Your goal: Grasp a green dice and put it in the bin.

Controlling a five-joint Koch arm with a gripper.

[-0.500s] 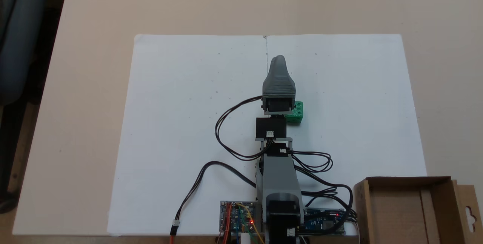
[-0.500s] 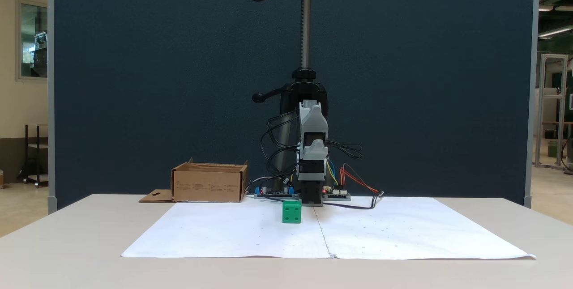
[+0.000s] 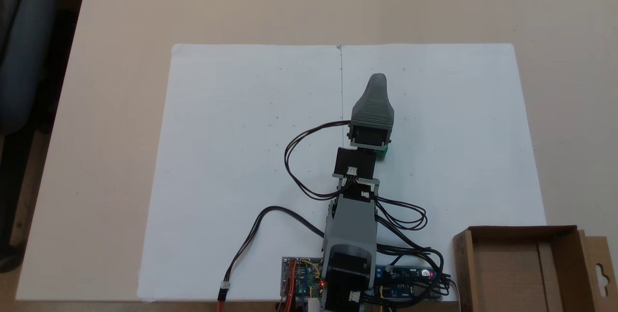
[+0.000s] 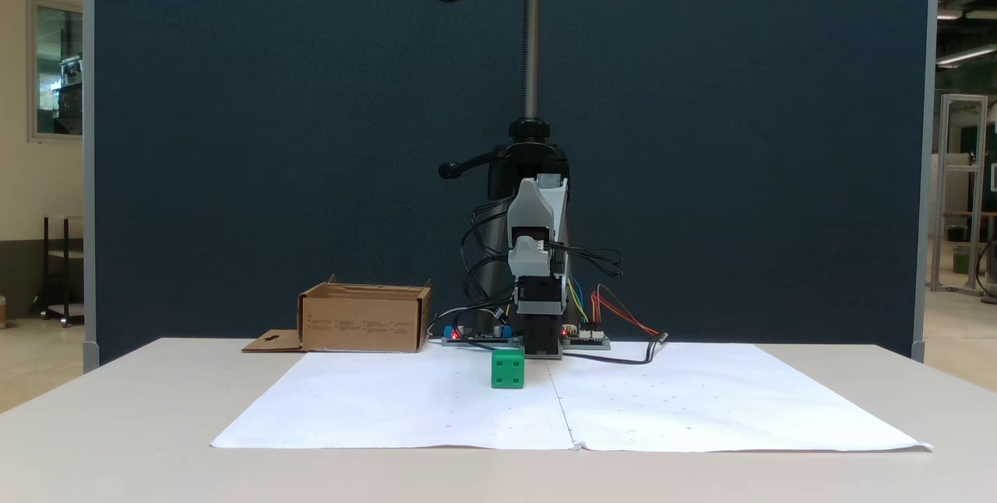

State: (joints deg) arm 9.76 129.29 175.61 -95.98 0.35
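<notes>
- While raised above the paper (image 3: 241, 157), gripper (image 3: 377, 80) points toward the far edge in the top-down fixed view; jaws stacked one behind the other, so opening cannot be told; nothing seen held.
- Dice (image 4: 507, 370) on the paper, near the centre crease, just left of it in the front fixed view; upright, flat on one face.
- Dice (image 3: 382, 153) mostly hidden beneath the arm in the top-down view, just a green corner showing at the right of the wrist.
- Bin (image 3: 562, 273) at the near right corner of the top-down view, beside the base, well apart from the dice.
- Bin (image 4: 364, 321) left of the base in the front view, flap lying flat on the table (image 4: 117, 409).
</notes>
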